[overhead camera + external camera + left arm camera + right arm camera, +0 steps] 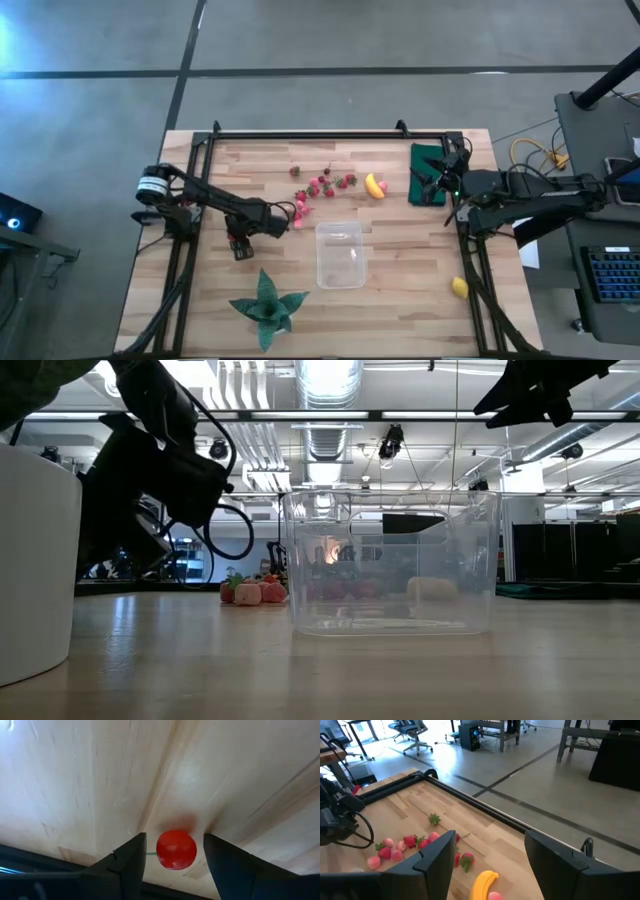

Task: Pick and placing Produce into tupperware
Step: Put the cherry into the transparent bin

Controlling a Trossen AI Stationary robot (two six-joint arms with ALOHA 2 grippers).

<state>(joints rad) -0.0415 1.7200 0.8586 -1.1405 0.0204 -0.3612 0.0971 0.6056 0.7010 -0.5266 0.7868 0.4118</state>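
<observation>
Left arm reaches in from the left edge of the worktop (400, 300); left gripper (297, 212) low over the wood at the left end of the strawberry scatter. Wrist view: the fingers (131, 857) stand either side of one red cherry (176, 849), a narrow gap each side, so it looks bracketed rather than clamped, though contact on the hidden faces can't be ruled out.

Pink strawberries (302, 208) lie just beside that gripper; red strawberries (330, 184) are strewn a little farther back and right, with one dark piece (296, 171) apart at the far left of the group.

Green spiky plant (266, 307) at the near edge, left of centre.

Tupperware (339, 254) upright mid-worktop, near side of the strawberries; nothing seen inside from above.

Banana (373, 186) right of the strawberries, a pink piece touching its right end.

Dark green flat rectangle (428, 158) at the far right; right gripper (438, 180) hangs above it, fingers (436, 857) parted with nothing between them.

Lemon (459, 288) alone near the right edge, well apart from the rest
</observation>
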